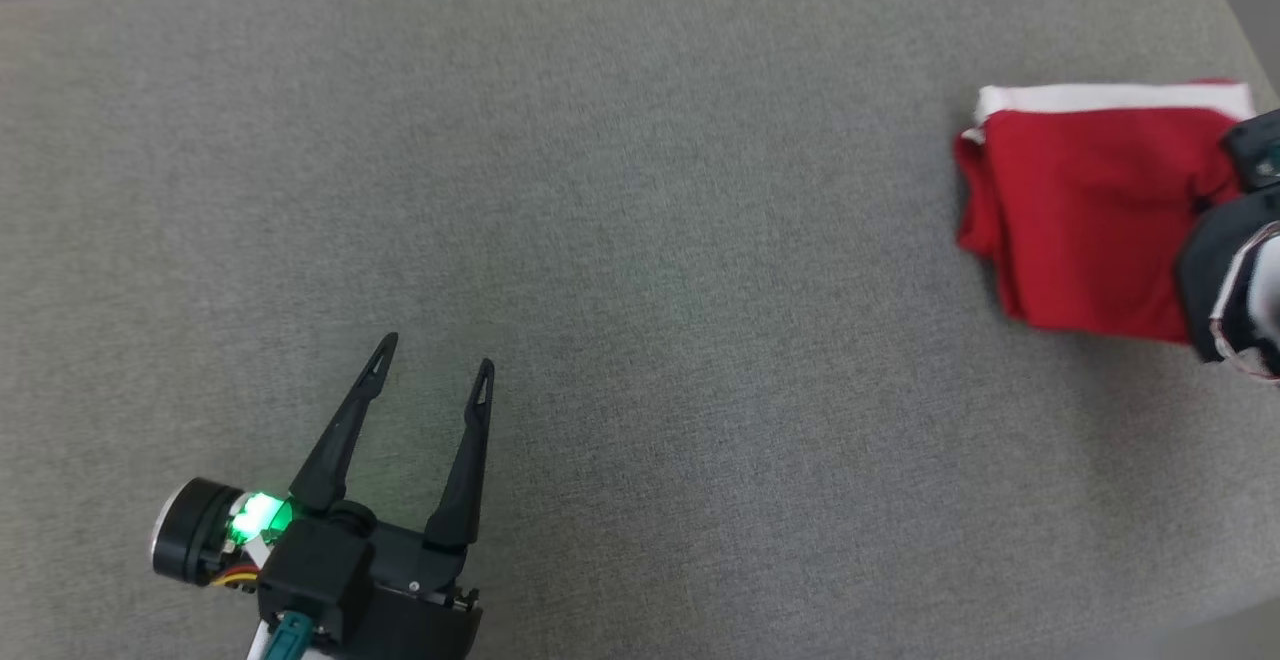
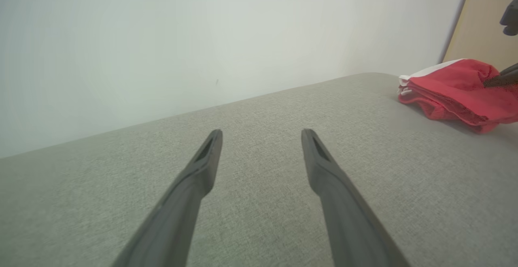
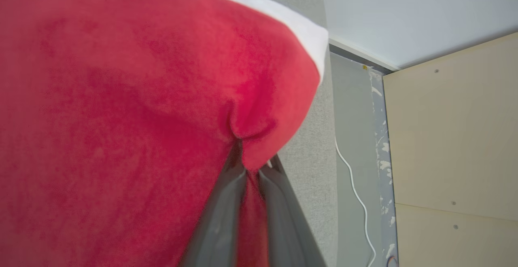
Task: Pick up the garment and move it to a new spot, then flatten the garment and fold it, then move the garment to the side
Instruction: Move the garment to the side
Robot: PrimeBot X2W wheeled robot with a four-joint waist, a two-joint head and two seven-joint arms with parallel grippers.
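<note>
Nearest the robot, the left gripper [image 1: 437, 352] is poised over the grey fabric-covered table [image 1: 700, 390]. Its fingers are spread wide, point away from the robot and hold nothing. Farther off, near the table's right edge, lies the folded red garment [image 1: 1080, 210], its white band on the far side. The right gripper [image 3: 257, 157] reaches in from the right, fingers pinched on a fold of the red cloth.

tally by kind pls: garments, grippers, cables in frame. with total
Garments: 1, red garment with a white band, folded on the grey table
Grippers: 2, left gripper open and holding nothing, right gripper shut on the garment
Cables: at least 2, white cable on the floor, teal cable on the left gripper
Total: at least 5
</note>
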